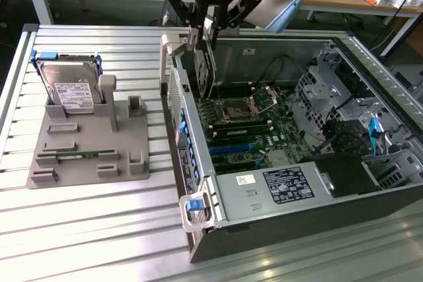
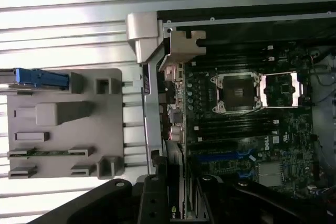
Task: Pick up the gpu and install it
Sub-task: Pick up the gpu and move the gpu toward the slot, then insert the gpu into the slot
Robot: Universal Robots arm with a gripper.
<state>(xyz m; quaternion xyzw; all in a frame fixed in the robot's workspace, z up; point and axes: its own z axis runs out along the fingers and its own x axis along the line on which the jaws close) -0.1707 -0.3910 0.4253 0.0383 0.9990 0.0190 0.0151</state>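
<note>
Exterior view, one gripper (image 1: 205,34), jaws clamping one gpu (image 1: 206,74), one hard drive (image 1: 71,88)

gpu (image 1: 205,74) above case (image 1: 264,212), holder (image 1: 86,139) beside case

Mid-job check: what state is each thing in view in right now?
computer case: lying on its side, open.
pincer: shut on the graphics card.
graphics card: held on edge at the case's rear end.
hard drive: standing in the grey holder.
memory stick: lying flat in the holder.
processor socket: cover looks flipped open.
</note>
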